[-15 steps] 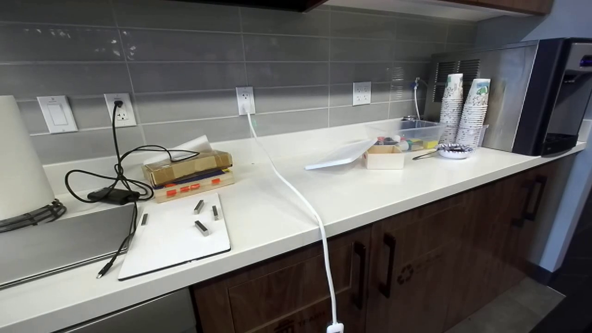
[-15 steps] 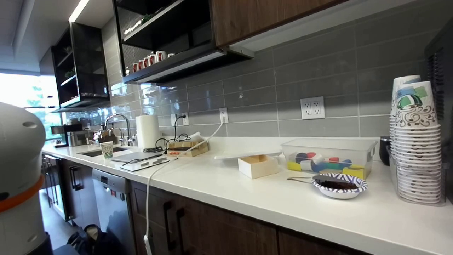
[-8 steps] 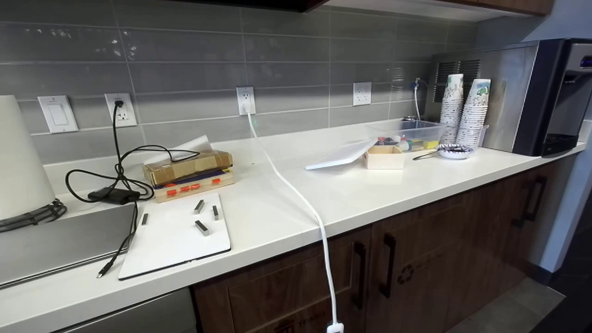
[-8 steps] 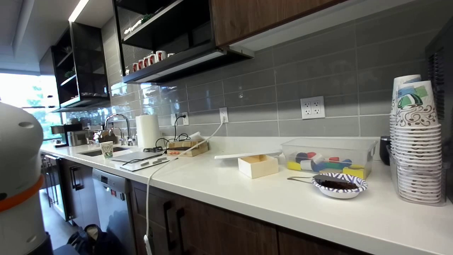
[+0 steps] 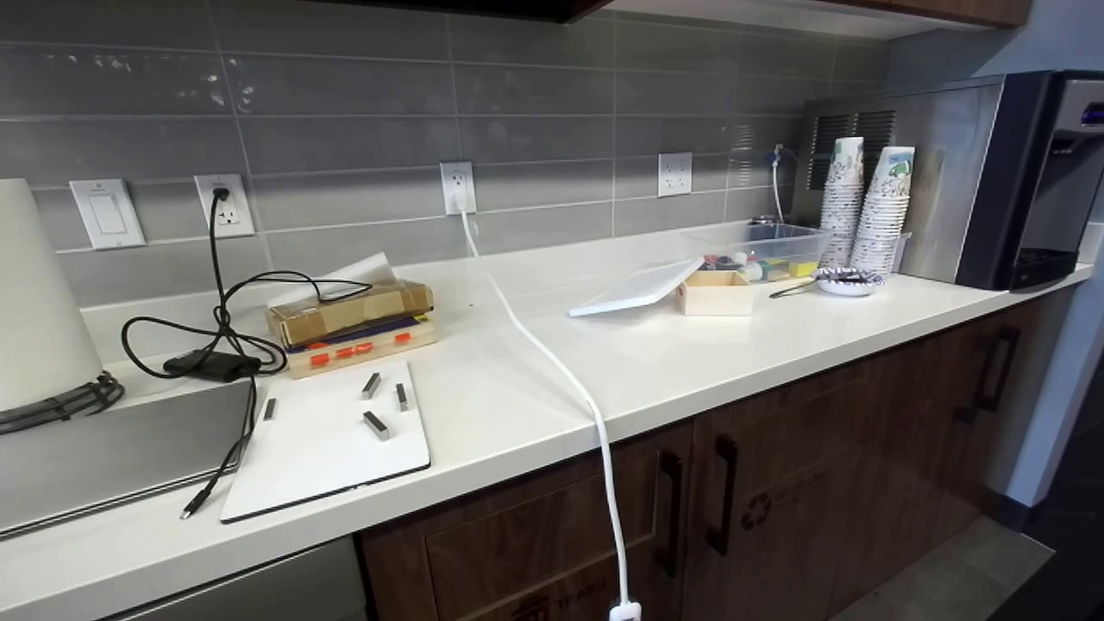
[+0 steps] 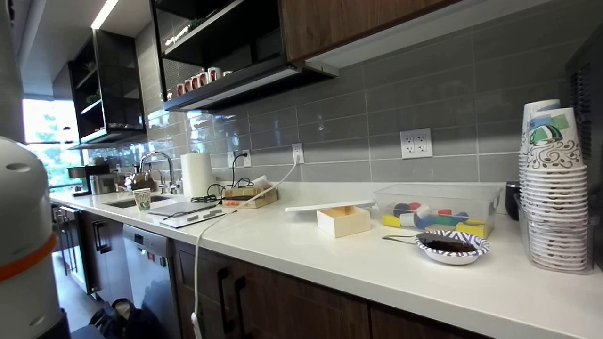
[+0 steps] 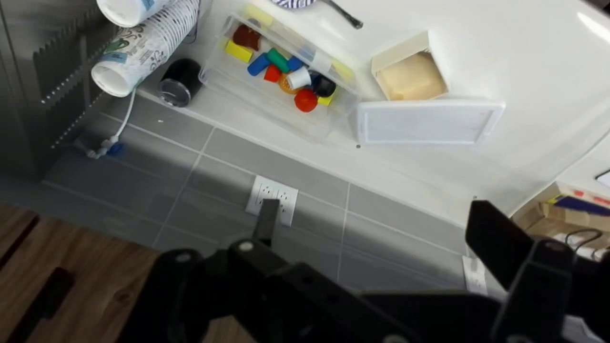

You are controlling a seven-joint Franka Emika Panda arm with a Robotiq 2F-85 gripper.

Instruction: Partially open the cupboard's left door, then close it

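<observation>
Two fingers [image 7: 498, 240] of the gripper [image 7: 375, 207] stand wide apart with wall tile [image 7: 400, 243] showing between them and nothing held. The wrist view is upside down, the counter [image 7: 500, 57] lying toward one o'clock and the wood of the left door [image 7: 109, 281] filling the corner toward eight. Its handle [image 7: 43, 305], a dark bar beside the seam [image 7: 19, 242], lies between eight and nine o'clock from the gripper, well apart from the fingers, and its long axis runs from about one o'clock to seven. The line across the fingers runs closer to nine and three, so to take the bar crosswise the gripper would, I judge, have to shift toward eight or nine o'clock and turn somewhat clockwise, as that view shows it. I take this door to belong to the upper cupboard [image 6: 362, 26], seen between twelve and one o'clock in an exterior view, where the arm [image 6: 23, 197] stands at nine o'clock and the gripper is out of frame. The seam reads as a thin dark line, so I judge the door closed and the opening yet to be done; how far off the handle is in depth I cannot tell
</observation>
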